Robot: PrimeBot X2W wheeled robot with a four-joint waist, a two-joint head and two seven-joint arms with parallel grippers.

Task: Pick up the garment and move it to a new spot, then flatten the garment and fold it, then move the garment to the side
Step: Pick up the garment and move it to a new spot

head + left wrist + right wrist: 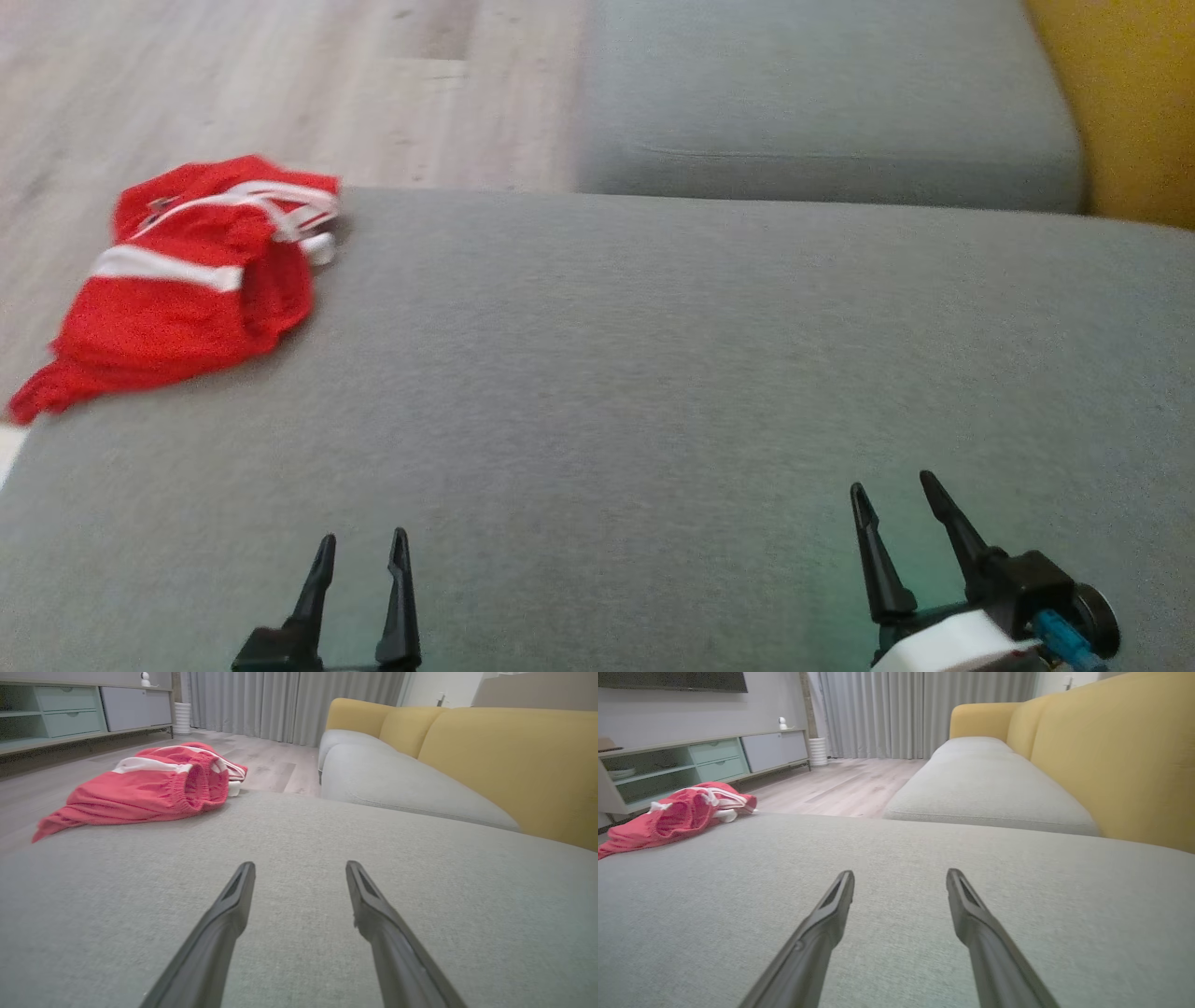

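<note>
Nearest, dark fingers of both claws: left claw and right claw, each spread wide, empty, low over the grey sofa cushion. Ahead and to the left of the left claw, well apart from it — the red garment with white stripes, crumpled at the cushion's far left corner, long axis slanting from near-left tail to far-right elastic waistband. Left arm clearly nearer; right claw farther off across bare cushion. Probably a forward-left reach for the pickup — already under way. Soft woven seat underneath; second grey cushion and yellow backrest ahead to the right; pale wood floor, grey curtains and low cabinet beyond.
</note>
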